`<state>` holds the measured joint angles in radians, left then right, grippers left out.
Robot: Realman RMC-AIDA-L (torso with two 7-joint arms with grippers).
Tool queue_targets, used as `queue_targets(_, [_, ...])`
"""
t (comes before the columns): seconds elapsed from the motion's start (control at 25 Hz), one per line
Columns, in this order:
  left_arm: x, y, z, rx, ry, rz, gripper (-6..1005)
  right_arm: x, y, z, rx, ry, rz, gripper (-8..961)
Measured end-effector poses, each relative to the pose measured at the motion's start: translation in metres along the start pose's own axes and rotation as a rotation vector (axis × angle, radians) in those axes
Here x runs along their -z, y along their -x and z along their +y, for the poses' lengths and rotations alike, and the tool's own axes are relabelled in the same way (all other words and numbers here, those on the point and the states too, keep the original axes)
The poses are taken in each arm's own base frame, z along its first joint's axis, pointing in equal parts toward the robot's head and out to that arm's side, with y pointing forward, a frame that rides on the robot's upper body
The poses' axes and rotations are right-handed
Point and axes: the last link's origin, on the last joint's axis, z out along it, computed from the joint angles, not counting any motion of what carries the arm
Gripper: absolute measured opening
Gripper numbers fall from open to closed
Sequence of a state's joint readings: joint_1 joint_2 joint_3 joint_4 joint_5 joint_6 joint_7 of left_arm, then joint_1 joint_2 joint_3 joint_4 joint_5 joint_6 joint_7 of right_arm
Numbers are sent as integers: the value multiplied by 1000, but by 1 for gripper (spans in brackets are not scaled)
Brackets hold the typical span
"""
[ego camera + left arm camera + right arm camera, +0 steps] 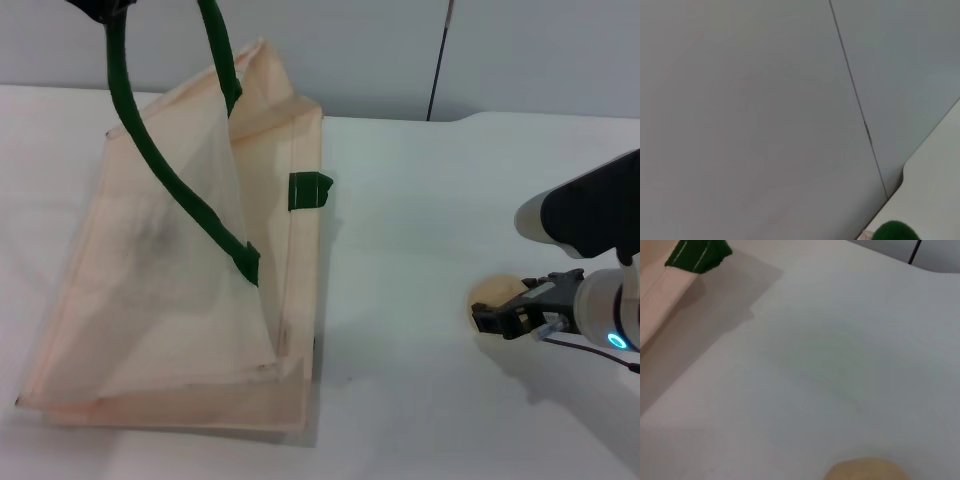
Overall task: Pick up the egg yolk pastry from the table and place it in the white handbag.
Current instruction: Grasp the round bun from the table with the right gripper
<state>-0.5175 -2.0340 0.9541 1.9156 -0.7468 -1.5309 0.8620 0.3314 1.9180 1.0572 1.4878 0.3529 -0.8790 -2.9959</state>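
The right end effector (pixel 512 318) sits over the egg yolk pastry (pixel 492 295), grip state unclear.

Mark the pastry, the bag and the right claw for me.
egg yolk pastry (pixel 490 293), head view, its exposed top beside the claw.
white handbag (pixel 170 330), head view, front fabric panel.
right claw (pixel 512 319), head view, between its dark fingertips.

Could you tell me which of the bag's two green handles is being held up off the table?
The long handle on the robot's left, looped up to the left hand; the other handle is not raised.
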Motion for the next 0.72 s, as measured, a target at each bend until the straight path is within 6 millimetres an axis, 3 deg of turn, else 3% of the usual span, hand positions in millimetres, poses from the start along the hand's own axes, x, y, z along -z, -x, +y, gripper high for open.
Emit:
queue_targets(0.44, [1, 0, 0, -3, -4, 2, 123, 0, 0, -4, -5, -10, 3, 685])
queue_targets(0.72, [1, -1, 1, -6, 1, 8, 121, 8, 18, -1, 23, -13, -78, 677])
